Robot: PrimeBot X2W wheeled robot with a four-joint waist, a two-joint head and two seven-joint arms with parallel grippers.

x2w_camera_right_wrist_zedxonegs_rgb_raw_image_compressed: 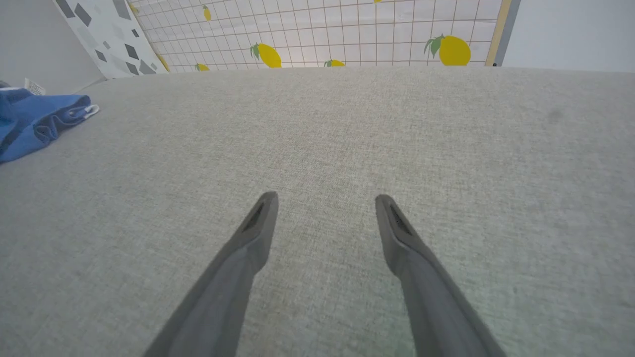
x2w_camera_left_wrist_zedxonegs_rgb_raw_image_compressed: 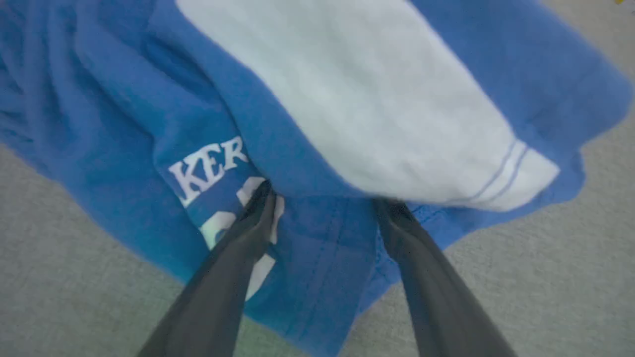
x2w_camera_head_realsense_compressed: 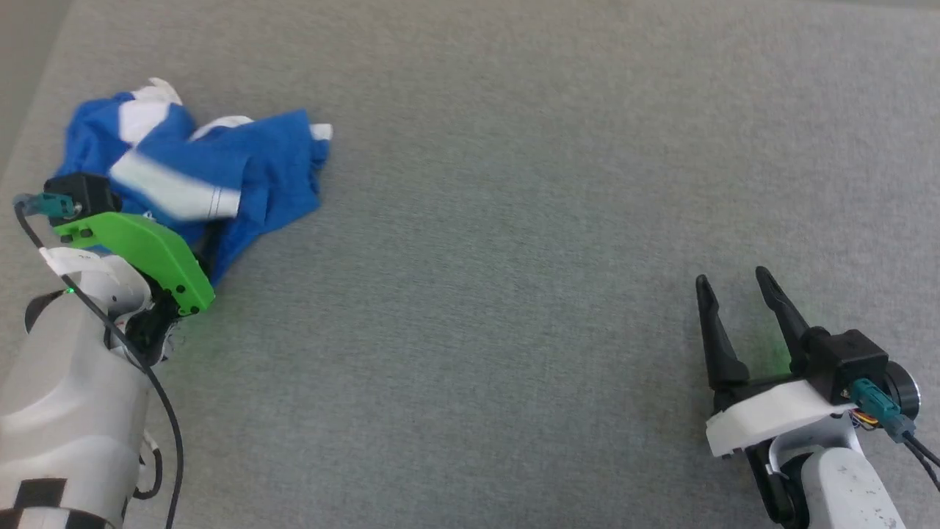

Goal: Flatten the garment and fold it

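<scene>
A grey woven fabric surface is stretching flat across the whole head view. In the right wrist view, a white grid-lined backdrop printed with yellow lemons is standing along the surface's far edge. A grey-speckled panel is meeting it at the left, and a tan strip is bordering a plain pale wall at the right.

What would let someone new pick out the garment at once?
Start at the wide grey fabric surface and look to its left side. The garment lies crumpled there at the left tool: bright blue with white stripes and white lettering, unlike the plain grey around it.
</scene>
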